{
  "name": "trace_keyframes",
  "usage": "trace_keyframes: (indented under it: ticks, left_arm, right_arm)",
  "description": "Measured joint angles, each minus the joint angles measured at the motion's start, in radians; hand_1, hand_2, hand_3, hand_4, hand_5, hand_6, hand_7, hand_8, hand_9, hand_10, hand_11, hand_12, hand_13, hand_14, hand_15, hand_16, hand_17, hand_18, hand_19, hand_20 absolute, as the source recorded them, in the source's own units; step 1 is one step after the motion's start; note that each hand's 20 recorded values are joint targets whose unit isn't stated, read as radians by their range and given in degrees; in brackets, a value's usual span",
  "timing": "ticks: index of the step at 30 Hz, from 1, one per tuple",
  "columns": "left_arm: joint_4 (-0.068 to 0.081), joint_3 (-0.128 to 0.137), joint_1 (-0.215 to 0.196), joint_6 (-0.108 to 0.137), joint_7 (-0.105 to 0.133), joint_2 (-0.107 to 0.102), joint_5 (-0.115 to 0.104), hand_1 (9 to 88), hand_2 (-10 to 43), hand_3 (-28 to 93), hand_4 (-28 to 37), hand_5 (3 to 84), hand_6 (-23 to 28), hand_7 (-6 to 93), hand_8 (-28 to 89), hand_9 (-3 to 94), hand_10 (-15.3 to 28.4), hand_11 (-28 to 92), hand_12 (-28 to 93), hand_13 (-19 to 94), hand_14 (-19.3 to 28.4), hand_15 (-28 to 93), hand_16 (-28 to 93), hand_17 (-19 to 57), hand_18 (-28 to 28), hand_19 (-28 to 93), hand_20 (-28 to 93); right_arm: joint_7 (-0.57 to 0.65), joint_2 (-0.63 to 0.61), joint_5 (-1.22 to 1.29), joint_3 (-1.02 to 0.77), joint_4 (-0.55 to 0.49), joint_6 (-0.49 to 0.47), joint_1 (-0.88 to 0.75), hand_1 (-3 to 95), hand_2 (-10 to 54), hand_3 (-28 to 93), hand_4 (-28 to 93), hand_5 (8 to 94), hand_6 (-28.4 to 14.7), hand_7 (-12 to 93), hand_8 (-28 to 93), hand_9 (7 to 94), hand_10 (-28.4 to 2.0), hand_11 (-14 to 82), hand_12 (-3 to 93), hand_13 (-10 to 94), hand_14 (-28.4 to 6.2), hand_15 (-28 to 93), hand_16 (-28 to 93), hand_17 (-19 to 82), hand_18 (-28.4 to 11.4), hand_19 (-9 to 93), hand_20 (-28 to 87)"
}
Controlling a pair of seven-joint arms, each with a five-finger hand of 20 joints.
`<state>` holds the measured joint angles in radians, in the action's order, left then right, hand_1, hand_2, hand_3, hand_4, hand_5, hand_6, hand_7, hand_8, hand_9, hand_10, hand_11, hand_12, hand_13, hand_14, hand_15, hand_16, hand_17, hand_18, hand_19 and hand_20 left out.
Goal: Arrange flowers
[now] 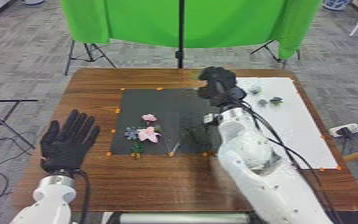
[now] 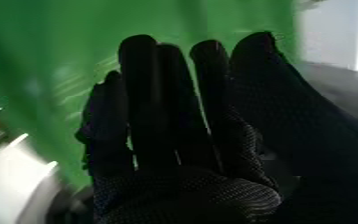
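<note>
On the left part of the black mat [image 1: 162, 102] lie a large pink flower [image 1: 149, 134], a smaller pink flower [image 1: 149, 118] above it and a blue flower [image 1: 131, 133] beside it, with green stems [image 1: 137, 148] below. In the head view, the right hand [image 1: 218, 86] is past these flowers, over the seam between the mat and the white board [image 1: 304, 132]. Its fingers extend upward in the right wrist view, where the hand [image 2: 180, 125] is open and holds nothing visible. The left hand [image 1: 66, 145] is held open above the table, left of the mat.
Small grey-green sprigs [image 1: 275, 101] lie on the white board, right of the right hand. Orange tape pieces [image 1: 118, 111] mark the mat's edges. The right arm [image 1: 255, 150] crosses the brown table [image 1: 171, 175]. A green cloth [image 1: 140, 22] hangs beyond it.
</note>
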<state>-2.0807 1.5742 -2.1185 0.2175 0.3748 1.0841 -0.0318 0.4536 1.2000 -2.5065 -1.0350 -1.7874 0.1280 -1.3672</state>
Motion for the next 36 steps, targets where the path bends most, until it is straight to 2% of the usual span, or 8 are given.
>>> trace_keyframes:
  ticks: [5, 10, 21, 24, 27, 29, 31, 36]
  left_arm:
    - [-0.009, 0.008, -0.020, -0.007, 0.008, 0.000, 0.005, 26.0, 17.9, 75, -28.3, 46.4, 9.9, 10.8, -10, 39.5, 15.0, 21, 8, 29, 15.6, 36, -8, -8.2, 13.9, 36, 11]
    - [-0.014, 0.011, -0.034, -0.008, 0.010, 0.002, 0.007, 25.9, 18.2, 75, -28.3, 46.5, 9.9, 10.9, -10, 39.5, 15.0, 21, 8, 29, 15.8, 36, -8, -8.2, 13.9, 36, 12]
    - [-0.011, 0.013, -0.041, 0.001, 0.010, 0.018, 0.004, 25.7, 18.7, 75, -28.3, 46.7, 9.9, 10.9, -10, 39.7, 15.1, 21, 8, 29, 15.7, 36, -8, -8.2, 13.8, 36, 12]
    - [-0.010, 0.013, -0.041, 0.004, 0.010, 0.020, 0.004, 25.7, 18.9, 75, -28.3, 46.7, 9.9, 10.9, -10, 39.7, 15.0, 21, 8, 29, 15.8, 36, -8, -8.2, 13.8, 36, 12]
    - [-0.010, 0.013, -0.041, 0.005, 0.011, 0.020, 0.004, 25.6, 18.9, 75, -28.3, 46.8, 10.0, 11.0, -10, 39.7, 15.1, 21, 8, 29, 15.8, 36, -8, -8.2, 13.8, 36, 12]
    - [-0.010, 0.013, -0.042, 0.007, 0.012, 0.020, 0.003, 25.6, 18.9, 75, -28.3, 46.8, 9.9, 11.0, -10, 39.7, 15.1, 21, 8, 29, 15.8, 36, -8, -8.2, 13.9, 36, 12]
    - [-0.011, 0.013, -0.044, 0.009, 0.013, 0.020, 0.003, 25.6, 19.0, 75, -28.3, 46.8, 10.0, 11.0, -10, 39.7, 15.1, 21, 8, 29, 15.8, 36, -8, -8.2, 13.8, 36, 12]
    - [-0.011, 0.012, -0.045, 0.010, 0.013, 0.020, 0.003, 25.6, 19.1, 75, -28.3, 46.8, 10.0, 11.0, -10, 39.7, 15.1, 21, 8, 29, 15.8, 36, -9, -8.2, 13.8, 37, 12]
  right_arm:
    - [0.030, -0.116, 0.000, -0.127, 0.036, -0.119, -0.012, 45.1, -9.5, 88, -28, 54.8, -4.1, 20, -15, 52.8, -17.9, 19.1, 15.1, 45, -15.1, 52, 12, 26, -23.6, 85, 34]
    - [0.050, -0.197, -0.004, -0.169, 0.066, -0.148, -0.045, 46.0, -9.5, 88, -28, 52.8, -3.7, 19, -15, 49.9, -16.8, 17.4, 14.5, 46, -14.5, 51, 12, 27, -23.6, 85, 34]
    - [0.052, -0.153, -0.032, -0.161, 0.201, -0.212, -0.037, 48.9, -9.5, 88, -28, 49.6, -2.8, 20, -16, 44.6, -15.5, 13.1, 12.9, 46, -13.2, 49, 11, 28, -23.0, 86, 34]
    - [0.054, -0.144, -0.036, -0.149, 0.237, -0.222, -0.017, 50.7, -9.5, 87, -28, 54.2, -3.0, 23, -16, 51.8, -15.8, 17.8, 14.4, 51, -12.0, 48, 12, 29, -22.4, 87, 33]
    - [0.058, -0.141, -0.036, -0.148, 0.242, -0.239, -0.007, 55.8, -9.5, 80, -28, 59.8, -1.6, 26, -18, 60.2, -14.8, 24.2, 16.5, 58, -8.8, 43, 26, 31, -22.0, 88, 34]
    - [0.060, -0.140, -0.035, -0.149, 0.241, -0.243, -0.005, 59.0, -9.5, 76, -28, 63.6, -0.6, 28, -17, 67.0, -12.8, 21.8, 24.2, 62, -7.6, 41, 32, 31, -21.6, 89, 36]
    - [0.060, -0.138, -0.035, -0.151, 0.241, -0.243, -0.005, 61.4, -9.5, 73, -28, 67.5, -1.0, 37, -8, 76.1, -11.3, 17.4, 37.7, 67, -7.4, 44, 35, 33, -21.3, 89, 38]
    - [0.057, -0.136, -0.037, -0.155, 0.239, -0.226, -0.007, 61.5, -9.5, 74, -28, 72.7, -1.3, 43, -4, 81.2, -11.3, 22.8, 44.3, 70, -8.6, 49, 38, 34, -22.5, 89, 39]
